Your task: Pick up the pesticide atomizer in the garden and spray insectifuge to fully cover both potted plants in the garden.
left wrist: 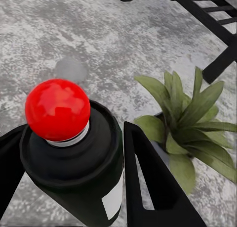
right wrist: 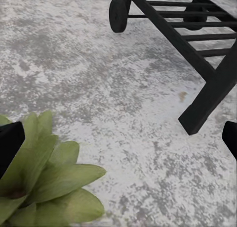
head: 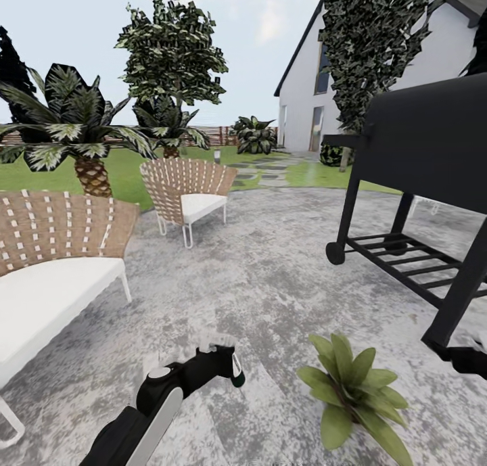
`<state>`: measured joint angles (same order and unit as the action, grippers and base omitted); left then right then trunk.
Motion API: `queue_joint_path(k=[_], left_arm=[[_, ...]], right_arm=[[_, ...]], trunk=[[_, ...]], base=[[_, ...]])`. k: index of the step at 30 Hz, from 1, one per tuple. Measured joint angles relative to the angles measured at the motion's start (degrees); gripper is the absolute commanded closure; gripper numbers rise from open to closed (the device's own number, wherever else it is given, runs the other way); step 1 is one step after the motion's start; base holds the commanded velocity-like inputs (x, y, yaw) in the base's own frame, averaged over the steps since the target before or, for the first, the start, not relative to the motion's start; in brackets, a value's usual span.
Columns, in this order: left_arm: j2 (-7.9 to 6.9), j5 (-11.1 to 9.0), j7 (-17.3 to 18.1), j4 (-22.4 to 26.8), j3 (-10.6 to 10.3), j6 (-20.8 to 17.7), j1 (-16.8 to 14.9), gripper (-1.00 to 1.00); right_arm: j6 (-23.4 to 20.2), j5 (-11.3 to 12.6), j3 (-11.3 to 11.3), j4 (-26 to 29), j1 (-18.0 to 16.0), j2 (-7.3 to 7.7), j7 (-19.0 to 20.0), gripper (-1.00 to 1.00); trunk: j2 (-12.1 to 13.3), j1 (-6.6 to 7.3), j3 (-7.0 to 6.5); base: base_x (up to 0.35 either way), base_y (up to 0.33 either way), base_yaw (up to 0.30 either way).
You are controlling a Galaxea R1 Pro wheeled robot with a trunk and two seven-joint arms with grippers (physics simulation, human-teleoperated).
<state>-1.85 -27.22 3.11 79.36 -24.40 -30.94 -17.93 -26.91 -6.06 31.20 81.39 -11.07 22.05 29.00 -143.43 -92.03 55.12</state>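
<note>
Your left claw [left wrist: 74, 187] was clamped around the pesticide atomizer [left wrist: 74, 158]: rigid, light, likely slick, best gripped mid-body. The potted plant [head: 355, 391] sat just right. Your right claw [right wrist: 118, 143] was spread apart.

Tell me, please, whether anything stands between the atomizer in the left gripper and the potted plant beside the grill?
Nothing visible does. The pesticide atomizer sits clamped in the left gripper, and only bare grey paving separates it from the potted plant. The black grill's leg stands beyond the plant, not in between.
</note>
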Motion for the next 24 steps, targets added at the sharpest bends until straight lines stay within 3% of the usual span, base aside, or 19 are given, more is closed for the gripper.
queue_joint_path(k=[5, 7, 9, 16, 17, 18, 24], left_arm=[[0.14, -0.01, -1.74, 0.0, -0.26, -0.07, -0.01, 1.0], [0.05, -0.22, -1.64, -0.76, -0.11, -0.09, -0.02, 1.0], [0.11, -0.2, -1.58, -1.61, -0.06, -0.09, -0.03, 1.0], [0.02, 0.02, -1.5, -2.18, -0.38, -0.09, -0.04, 1.0], [0.01, 0.07, -1.47, -2.76, -0.38, -0.09, -0.03, 1.0], [-0.18, 0.19, -1.38, -4.11, -0.28, -0.06, -0.04, 1.0], [-0.35, 0.26, -1.1, -5.75, -0.21, -0.09, -0.05, 1.0]], right_arm=[[-0.06, 0.01, 0.0, 0.0, 0.01, 0.05, 1.31, -1.0], [-0.77, 0.02, 0.0, 0.0, 0.0, 0.44, 6.49, -1.0], [-1.45, 0.01, -0.08, 0.0, 0.0, 0.37, 9.05, -1.0], [-1.82, 0.09, -0.13, -0.1, 0.0, 0.38, 11.06, -1.0], [-1.93, 0.11, -0.16, -0.09, 0.0, 0.41, 13.49, -1.0], [-2.5, 0.15, -0.8, -0.1, 0.0, 0.21, 20.07, -1.0], [-4.83, 0.78, -1.84, -0.19, 0.0, 0.12, 21.26, -1.0]], trunk=[[0.0, 0.0, 0.0], [0.0, 0.0, 0.0], [0.0, 0.0, 0.0], [0.0, 0.0, 0.0], [0.0, 0.0, 0.0], [0.0, 0.0, 0.0], [0.0, 0.0, 0.0]], base=[[-0.162, -0.319, 0.251], [-0.162, -0.319, 0.266], [-0.162, -0.319, 0.194], [-0.162, -0.319, 0.012], [-0.162, -0.319, 0.0], [-0.162, -0.319, 0.0], [-0.162, -0.319, 0.176]])
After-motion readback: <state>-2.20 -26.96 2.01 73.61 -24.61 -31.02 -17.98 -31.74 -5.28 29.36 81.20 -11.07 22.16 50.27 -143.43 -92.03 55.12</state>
